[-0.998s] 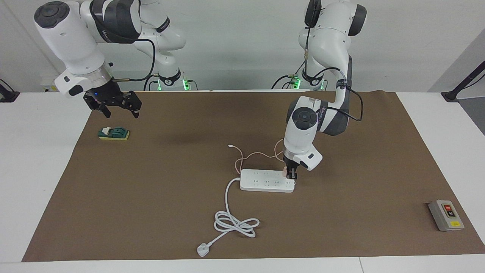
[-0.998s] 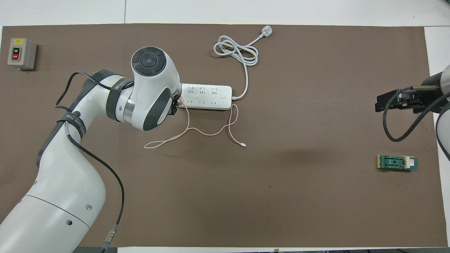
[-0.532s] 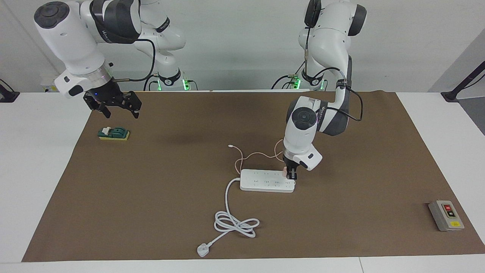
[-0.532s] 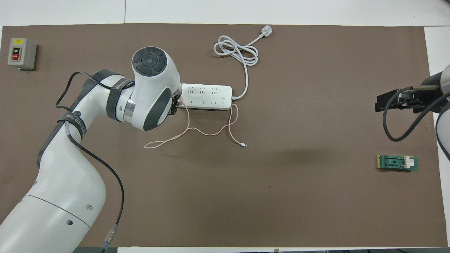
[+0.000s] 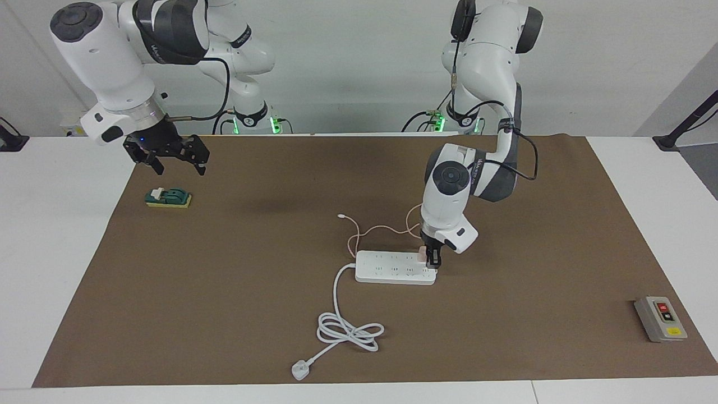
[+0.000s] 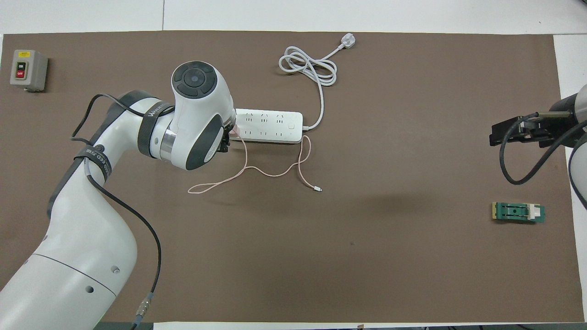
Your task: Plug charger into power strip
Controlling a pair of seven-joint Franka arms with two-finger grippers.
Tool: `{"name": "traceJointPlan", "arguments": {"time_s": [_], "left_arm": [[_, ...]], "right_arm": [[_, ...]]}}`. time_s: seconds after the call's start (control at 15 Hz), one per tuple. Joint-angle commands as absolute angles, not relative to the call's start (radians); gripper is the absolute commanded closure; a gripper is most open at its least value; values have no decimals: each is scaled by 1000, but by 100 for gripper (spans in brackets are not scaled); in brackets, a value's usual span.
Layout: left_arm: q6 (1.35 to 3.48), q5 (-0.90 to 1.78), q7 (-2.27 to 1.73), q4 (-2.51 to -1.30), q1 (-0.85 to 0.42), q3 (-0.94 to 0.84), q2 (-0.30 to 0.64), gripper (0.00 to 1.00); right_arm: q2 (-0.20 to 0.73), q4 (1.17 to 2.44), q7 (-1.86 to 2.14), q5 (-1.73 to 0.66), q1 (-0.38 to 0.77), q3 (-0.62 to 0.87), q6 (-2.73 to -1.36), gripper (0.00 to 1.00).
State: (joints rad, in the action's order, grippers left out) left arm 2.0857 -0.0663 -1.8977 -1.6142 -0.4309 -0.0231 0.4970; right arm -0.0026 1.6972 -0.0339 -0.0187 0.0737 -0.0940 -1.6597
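The white power strip (image 5: 392, 268) (image 6: 270, 124) lies mid-table, its thick cord (image 5: 342, 325) coiled farther from the robots. The pale pink charger (image 5: 420, 255) (image 6: 235, 132) sits on the strip's end toward the left arm's end of the table. Its thin pink cable (image 6: 257, 170) loops nearer the robots and ends in a small white connector (image 6: 318, 189). My left gripper (image 5: 432, 260) points down right at the charger, and the wrist hides it from above. My right gripper (image 5: 174, 163) (image 6: 493, 135) hangs open and waits above the green block.
A green block on a yellow base (image 5: 168, 197) (image 6: 518, 212) lies at the right arm's end. A grey box with a red and black switch and a yellow label (image 5: 661, 318) (image 6: 28, 69) sits at the left arm's end, farther from the robots. A brown mat (image 5: 224, 292) covers the table.
The left gripper has opened wider at the strip's end, and slightly more of the pink charger shows. Charger, strip and right arm stay put.
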Motion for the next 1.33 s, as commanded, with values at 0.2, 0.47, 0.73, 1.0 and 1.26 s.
{"name": "traceJointPlan", "arguments": {"time_s": [0.2,0.47,0.73,1.0,1.26], "left_arm": [[2014,-67,-1873,-1640,-393,-25,335,0],[1939,-35,-1748,-1626,-336,-26,247,0],[1855,2,-1521,-1623,-259,-26,144,0],[1790,0,-1237,-1623,-216,-14,63,0],[1682,-6,-975,-1550,-169,-14,60,0]], "right_arm": [[-12,1701,-14,-11,63,-87,-1651,0],[-11,1701,-14,-11,61,-86,-1651,0],[-11,1701,-14,-11,61,-87,-1649,0],[-12,1701,-14,-11,61,-87,-1651,0],[-12,1701,-14,-11,63,-86,-1651,0]]}}
